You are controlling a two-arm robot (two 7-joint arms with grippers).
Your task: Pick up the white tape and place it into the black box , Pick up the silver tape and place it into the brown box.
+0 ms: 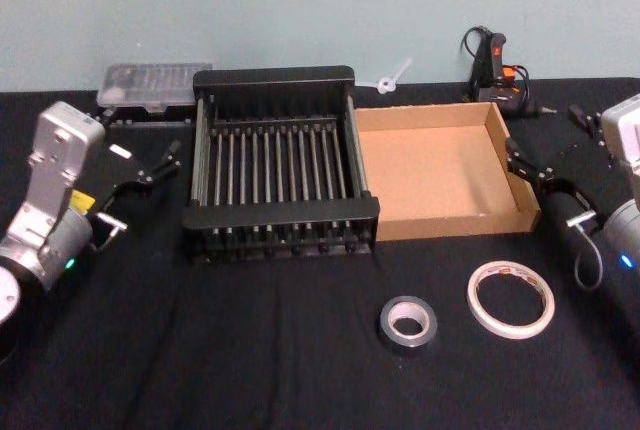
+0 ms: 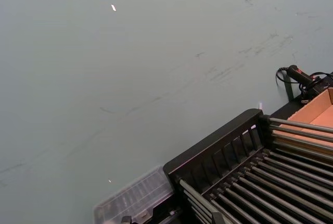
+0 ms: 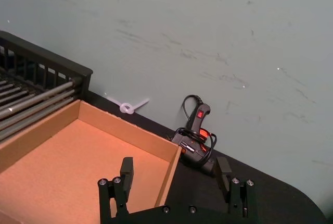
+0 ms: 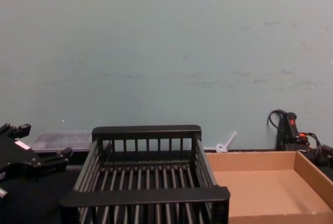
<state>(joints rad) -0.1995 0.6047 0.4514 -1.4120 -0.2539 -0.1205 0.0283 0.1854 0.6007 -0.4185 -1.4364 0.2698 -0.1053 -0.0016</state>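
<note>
Still loose: white tape (image 1: 511,296), silver tape (image 1: 408,322).

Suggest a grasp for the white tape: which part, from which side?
The white tape lies flat on the black cloth, hole up, apart from the silver tape. Probably best to come straight down from above with the open right gripper, the nearer arm, one finger inside the hole, one outside, pinching the ring wall. Its low, flat profile leaves little to grip from the side.
</note>
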